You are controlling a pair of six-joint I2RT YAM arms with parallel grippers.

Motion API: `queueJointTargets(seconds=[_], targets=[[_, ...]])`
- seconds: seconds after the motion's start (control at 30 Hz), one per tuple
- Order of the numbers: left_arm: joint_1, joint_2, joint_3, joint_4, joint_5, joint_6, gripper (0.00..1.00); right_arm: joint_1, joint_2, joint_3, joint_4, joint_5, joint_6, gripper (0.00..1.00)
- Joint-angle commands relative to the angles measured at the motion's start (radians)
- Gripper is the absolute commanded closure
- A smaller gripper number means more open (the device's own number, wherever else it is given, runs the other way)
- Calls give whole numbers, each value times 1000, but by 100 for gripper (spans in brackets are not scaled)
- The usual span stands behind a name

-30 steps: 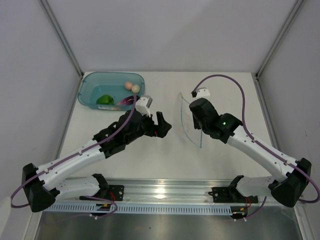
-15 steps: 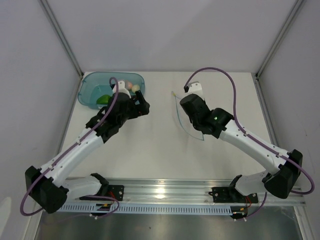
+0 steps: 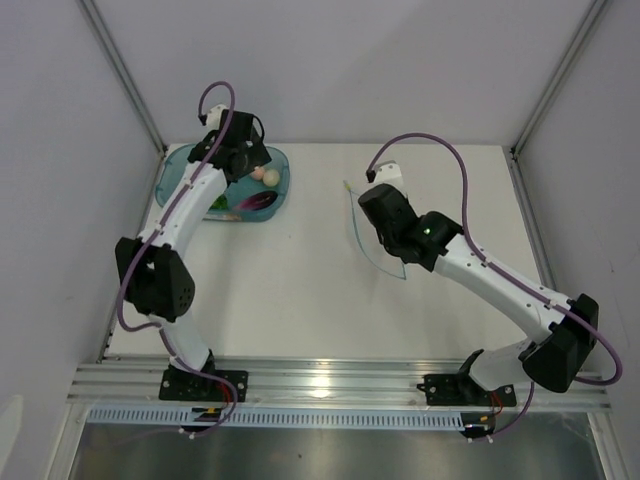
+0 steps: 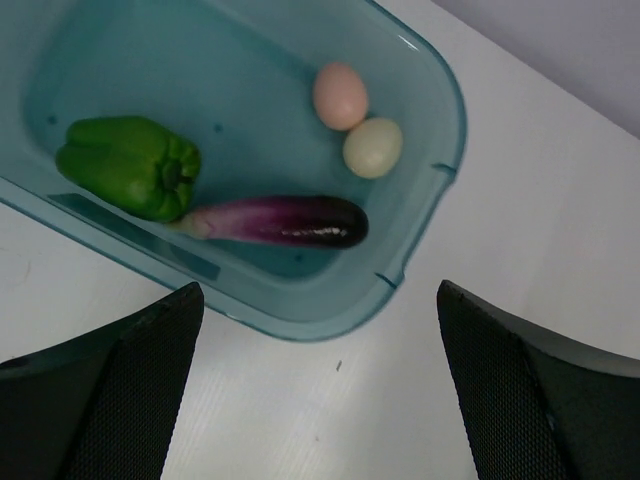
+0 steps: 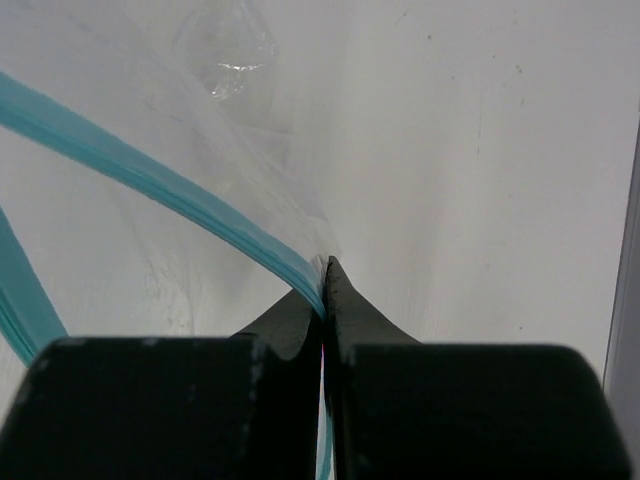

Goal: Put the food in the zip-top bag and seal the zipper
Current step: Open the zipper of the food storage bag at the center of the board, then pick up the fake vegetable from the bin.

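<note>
The food lies in a teal tub (image 4: 446, 120): a green pepper (image 4: 130, 165), a purple eggplant (image 4: 285, 220), a pink egg (image 4: 340, 95) and a cream egg (image 4: 373, 147). My left gripper (image 4: 325, 395) hangs open above the tub's near rim, with nothing between its fingers (image 4: 110, 400). In the top view, it (image 3: 250, 165) hovers over the tub (image 3: 175, 180). My right gripper (image 5: 326, 285) is shut on the zipper (image 5: 150, 175), the blue strip at the mouth of the clear zip-top bag (image 5: 230, 60). The bag (image 3: 378, 245) hangs from that gripper (image 3: 362, 208) at the table's middle right.
White table (image 3: 300, 290) with grey walls on the left, back and right. A metal rail (image 3: 330, 385) carrying both arm bases runs along the near edge. The right arm's purple cable (image 3: 430, 150) loops above the bag.
My left arm swung from the table's middle up and left over the tub, its jaws staying wide open. The right gripper shifted slightly back-left with the bag still pinched.
</note>
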Motion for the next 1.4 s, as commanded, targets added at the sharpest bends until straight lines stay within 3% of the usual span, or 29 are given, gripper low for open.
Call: queueJointTargets(seconds=[0.0,0.23,0.47,1.07,1.37], targets=[[61,103,113,-156,-68,-20,0,-17,7,-4,26,-36,5,100],[183,209,144,-156,-28,17,1,-23,1,-47,63,-104,6,100],[235,275,153,-155,-63,68,0,-23,4,-80,100,-159,9,100],[259,389,206,-126,-22,189,0,-27,-19,-106,120,-197,9,100],[263,419,184,-134,-17,192,6,-28,-12,-113,130,-208,11,100]])
